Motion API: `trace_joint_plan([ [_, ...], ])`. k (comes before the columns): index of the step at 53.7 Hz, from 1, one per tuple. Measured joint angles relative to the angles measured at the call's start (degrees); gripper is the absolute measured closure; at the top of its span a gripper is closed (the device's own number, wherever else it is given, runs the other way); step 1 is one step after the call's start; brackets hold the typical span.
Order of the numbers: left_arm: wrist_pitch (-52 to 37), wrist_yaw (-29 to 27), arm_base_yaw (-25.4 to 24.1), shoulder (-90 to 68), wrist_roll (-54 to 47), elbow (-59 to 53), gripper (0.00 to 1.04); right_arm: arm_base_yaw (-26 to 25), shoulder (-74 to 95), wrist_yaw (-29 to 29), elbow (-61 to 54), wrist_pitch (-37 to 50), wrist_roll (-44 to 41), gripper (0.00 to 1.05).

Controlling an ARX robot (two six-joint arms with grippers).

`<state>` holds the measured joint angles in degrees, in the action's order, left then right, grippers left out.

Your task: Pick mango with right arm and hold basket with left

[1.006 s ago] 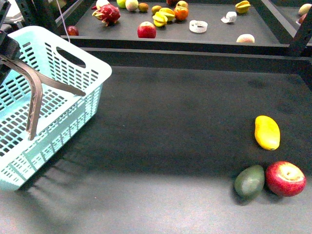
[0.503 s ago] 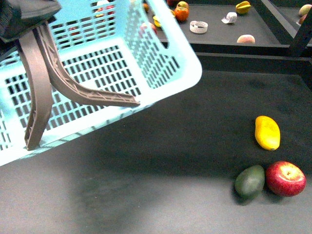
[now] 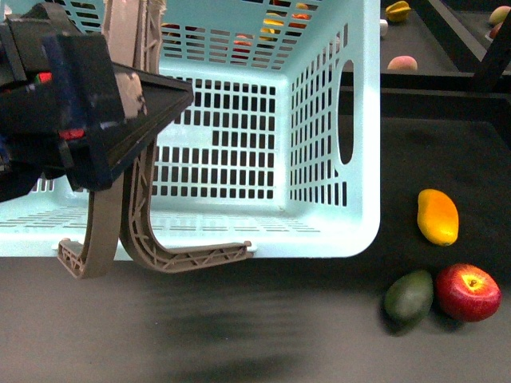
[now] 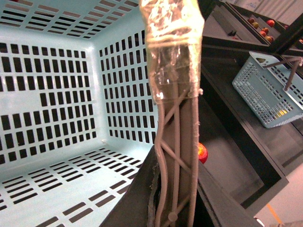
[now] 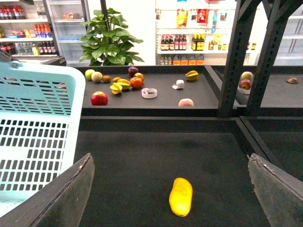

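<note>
The yellow-orange mango (image 3: pixel 437 216) lies on the dark table at the right; in the right wrist view the mango (image 5: pixel 181 196) sits between my right gripper's wide-open jaws, some way ahead of them. My right gripper (image 5: pixel 175 189) is open and empty; it does not show in the front view. My left gripper (image 3: pixel 96 128) is shut on the brown handle (image 3: pixel 136 215) of the light blue basket (image 3: pixel 319 223) and holds it lifted and tilted, opening toward the camera. In the left wrist view the taped handle (image 4: pixel 175 118) runs up from between the jaws, with the basket inside (image 4: pixel 52 94) beside it.
A dark green oval fruit (image 3: pixel 409 297) and a red apple (image 3: pixel 468 291) lie near the mango. A back shelf (image 5: pixel 213 99) holds several fruits, starfruits and a white tape roll (image 5: pixel 149 92). A second blue basket (image 4: pixel 267 94) stands off to the side.
The basket has swung up and rightward across the front view, now tilted with its opening facing the camera. My left gripper has come into view. The mango has not moved.
</note>
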<state>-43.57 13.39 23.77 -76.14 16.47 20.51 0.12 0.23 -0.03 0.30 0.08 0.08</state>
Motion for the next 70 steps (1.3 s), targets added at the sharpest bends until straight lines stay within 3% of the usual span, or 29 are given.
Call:
trace_joint_plan([
  [50,-3.1,-2.2,-0.5,-0.1,0.1,-1.2,0.93,0.0,0.0,0.0,0.0,0.0,0.0,0.08],
  [53,-3.1,-2.0,-0.5,-0.1,0.1,-1.2,0.93,1.2,1.2,5.1,0.7,-2.1,1.4,0.08],
  [55,-3.1,-2.0,-0.5,-0.1,0.1,-1.2,0.93,2.7,5.2,13.4,2.2,-4.2,3.7,0.08],
  [57,-3.1,-2.0,-0.5,-0.1,0.3,-1.3,0.93,1.7,12.0,19.8,2.8,-1.9,6.1,0.08],
  [59,-3.1,-2.2,-0.5,-0.1,0.2,-1.3,0.93,0.1,16.2,20.4,2.9,0.8,7.0,0.08],
  [70,-3.1,-2.8,-0.5,-0.2,0.1,-1.3,0.93,-9.7,49.0,11.2,6.8,24.1,9.1,0.08],
])
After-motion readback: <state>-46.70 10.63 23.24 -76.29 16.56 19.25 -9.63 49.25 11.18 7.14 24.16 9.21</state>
